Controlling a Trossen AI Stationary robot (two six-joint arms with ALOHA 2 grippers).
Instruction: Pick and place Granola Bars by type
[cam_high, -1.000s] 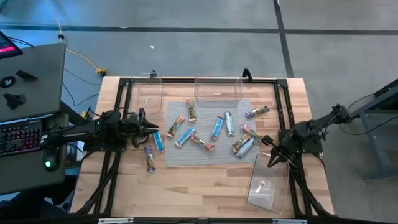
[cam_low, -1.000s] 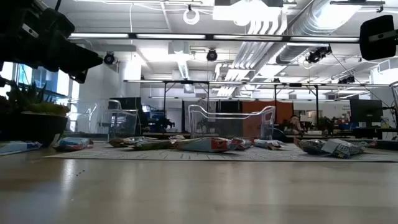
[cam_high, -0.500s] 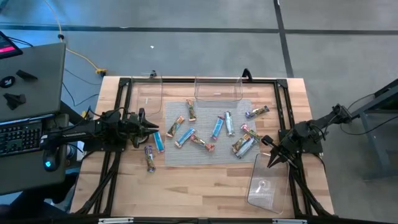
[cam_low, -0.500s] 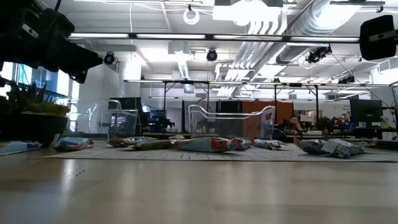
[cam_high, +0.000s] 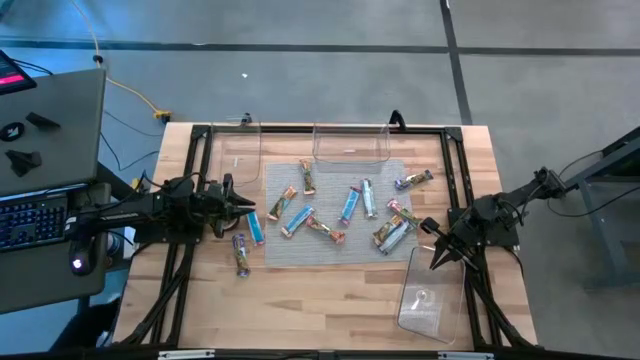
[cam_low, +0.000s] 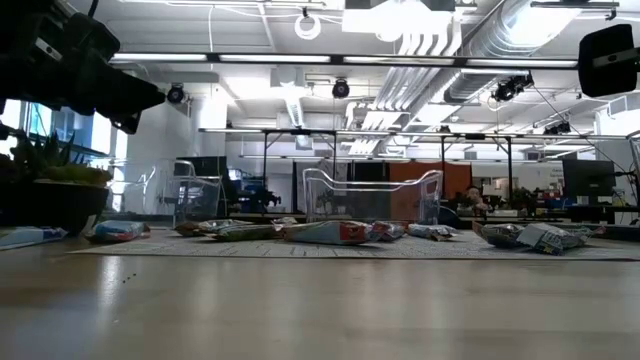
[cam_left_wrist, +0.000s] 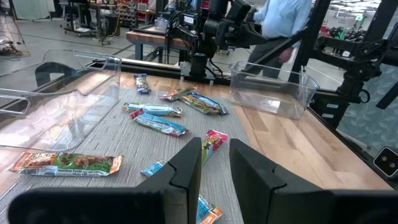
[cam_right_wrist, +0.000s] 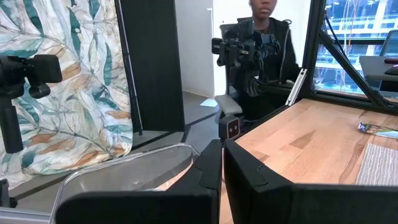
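Observation:
Several granola bars in blue, orange, purple and green/red wrappers lie flat on a grey mat; the low view shows them as a row of granola bars. A blue bar and a purple bar lie just left of the mat, on the wood. My left gripper hovers above the mat's left edge, narrowly open and touching nothing; past its fingers I see the bars. My right gripper hangs shut over the near right bin, off the mat.
A clear bin stands at the mat's far edge, another clear bin at the far left, and a third bin lies near the right. A black frame rims the table. A person shows behind the table.

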